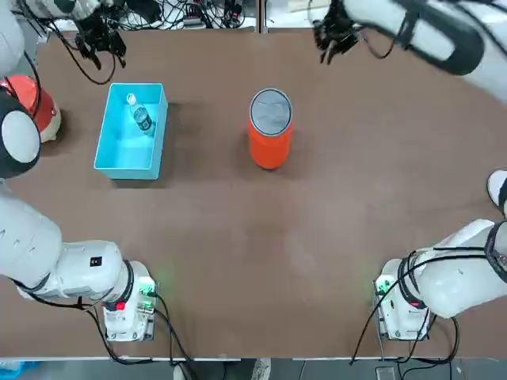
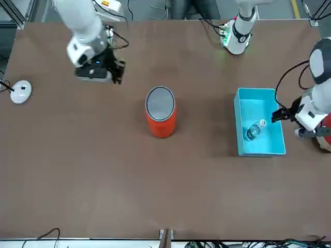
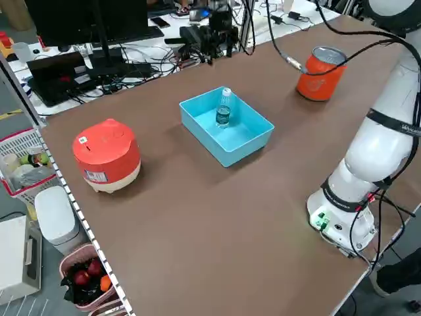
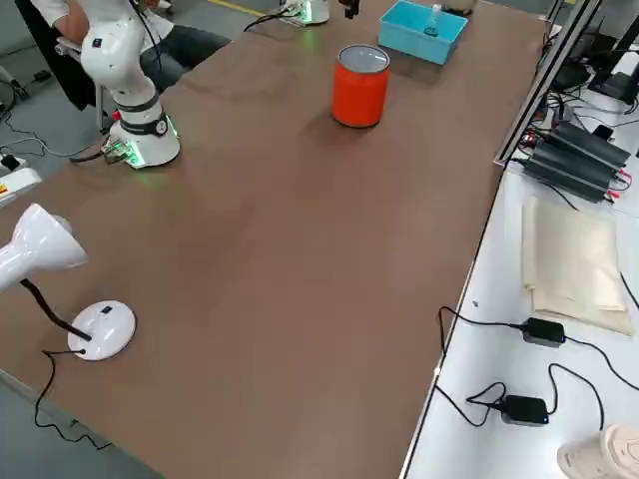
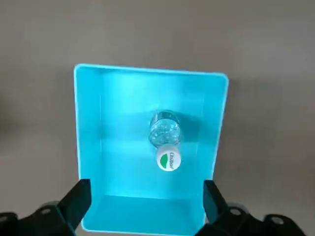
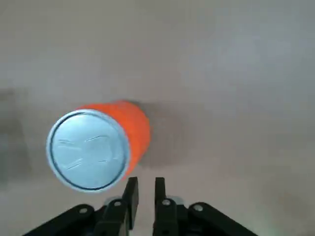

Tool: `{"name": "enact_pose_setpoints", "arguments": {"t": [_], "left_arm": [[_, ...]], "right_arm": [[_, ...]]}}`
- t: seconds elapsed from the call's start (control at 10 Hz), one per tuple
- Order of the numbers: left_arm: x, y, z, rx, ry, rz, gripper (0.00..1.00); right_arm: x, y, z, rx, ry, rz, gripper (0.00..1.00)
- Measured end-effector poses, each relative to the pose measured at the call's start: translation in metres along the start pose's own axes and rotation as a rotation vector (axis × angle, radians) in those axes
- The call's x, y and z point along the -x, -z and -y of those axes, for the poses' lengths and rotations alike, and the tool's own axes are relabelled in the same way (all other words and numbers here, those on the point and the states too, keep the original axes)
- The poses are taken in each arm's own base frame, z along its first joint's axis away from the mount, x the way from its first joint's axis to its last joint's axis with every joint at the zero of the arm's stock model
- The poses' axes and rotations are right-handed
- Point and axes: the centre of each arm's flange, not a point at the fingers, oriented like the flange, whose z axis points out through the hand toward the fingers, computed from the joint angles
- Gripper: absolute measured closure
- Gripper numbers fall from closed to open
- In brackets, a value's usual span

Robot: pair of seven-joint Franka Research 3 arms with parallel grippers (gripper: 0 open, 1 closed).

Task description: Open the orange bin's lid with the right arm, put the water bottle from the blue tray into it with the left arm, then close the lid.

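The bin (image 1: 270, 134), a smooth orange cylinder, stands upright near the middle of the brown table (image 1: 261, 261), with a broad stretch of bare tabletop on every side of it. Its round, flat lid (image 6: 89, 150) lies closed inside a thin metallic rim, grey with a silvery sheen and a few light streaks.

Well apart from it, on the robot's left, sits the light blue tray (image 1: 131, 146), an open plastic box, rectangular with low straight walls and smooth faces. Inside, the water bottle (image 3: 223, 108) stands upright, clear ribbed plastic with a dark label band and a white cap marked in green. There is open floor between it and the tray's walls. Just outside the tray, toward the robot's left, is a rounded red cooker (image 3: 108, 155) with a beige base, near the table's edge.

The left claw (image 5: 147, 196) hovers over the tray, its fingers spread wide, holding nothing. The right claw (image 6: 146, 196) is up over the far part of the table, on the robot's right of the bin and apart from it; its two black fingers are parted by a narrow gap, with nothing between them.
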Motion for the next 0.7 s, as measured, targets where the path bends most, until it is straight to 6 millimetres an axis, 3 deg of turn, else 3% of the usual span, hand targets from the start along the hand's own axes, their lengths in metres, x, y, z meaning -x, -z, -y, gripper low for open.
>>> {"name": "enact_pose_setpoints", "arguments": {"t": [0.2, 0.4, 0.7], "left_arm": [[0.011, -0.035, -0.003, -0.012, -0.012, 0.022, 0.04], [0.014, -0.054, -0.008, -0.02, -0.025, 0.018, 0.07], [0.016, -0.077, -0.008, -0.02, -0.027, 0.024, 0.16]], "right_arm": [[0.025, -0.043, 0.048, -0.004, -0.03, 0.003, 0.83], [0.054, -0.076, 0.086, 0.012, -0.055, -0.02, 0.85], [0.083, -0.11, 0.125, 0.044, -0.109, -0.094, 0.89]]}}
